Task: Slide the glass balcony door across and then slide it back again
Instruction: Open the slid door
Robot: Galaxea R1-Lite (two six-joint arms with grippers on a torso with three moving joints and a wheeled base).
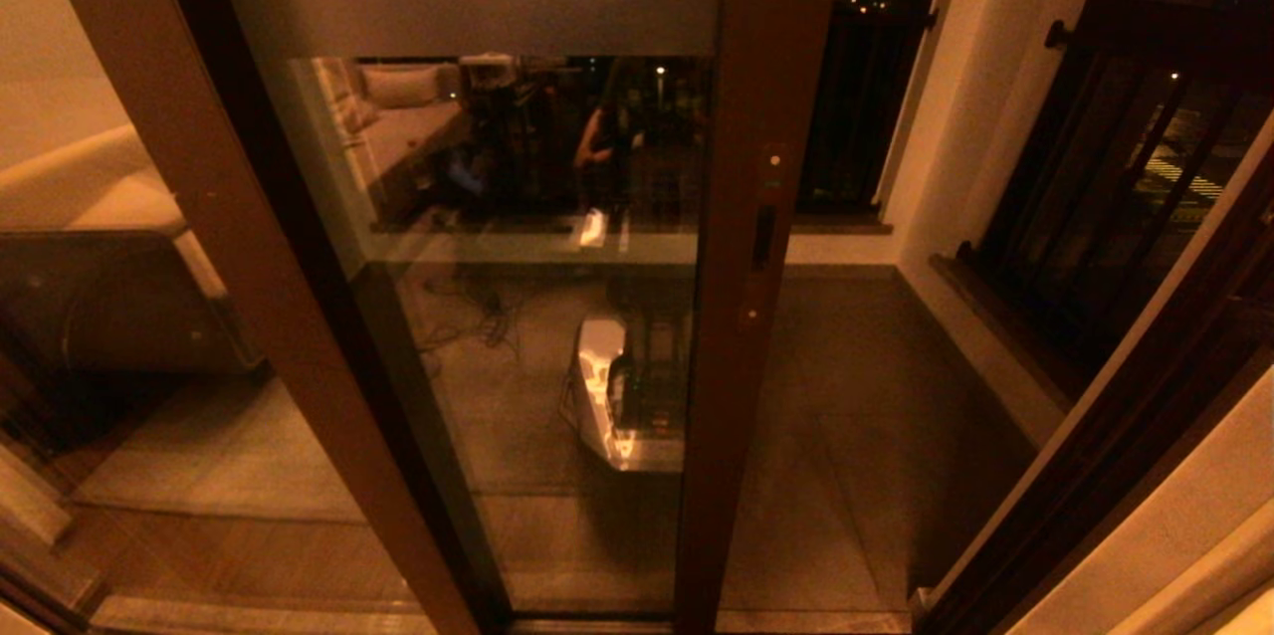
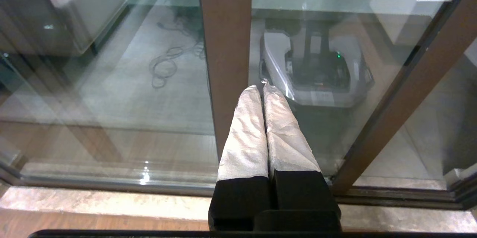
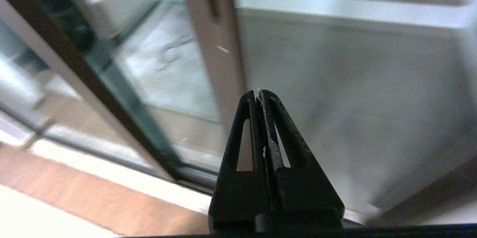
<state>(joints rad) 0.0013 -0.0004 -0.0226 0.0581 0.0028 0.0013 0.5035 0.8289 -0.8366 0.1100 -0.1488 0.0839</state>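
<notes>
The door (image 1: pixel 518 247) stands part-way across the opening, with a clear gap to the balcony floor (image 1: pixel 856 396) on its right, so I judge the slide to be in mid-course; which leg of it, I cannot tell. Neither arm shows from the head. The wrist views show the left gripper (image 2: pixel 263 88) with its wrapped fingers (image 2: pixel 246 133) pressed together and empty, tips near the pane and just beside a brown post (image 2: pixel 225 44). The right gripper (image 3: pixel 258 91) is likewise closed on nothing, its tips close to the door's stile (image 3: pixel 220 55), below the slot handle (image 3: pixel 213 3); contact I cannot make out. The next move, I'd say, calls for a fingertip set in that slot or against the stile edge, then a steady sideways push along the track (image 2: pixel 111 184).

The door is a tall glass panel in a dark brown frame, a frosted band (image 1: pixel 478 3) across its upper part, the room and the robot mirrored in it.
</notes>
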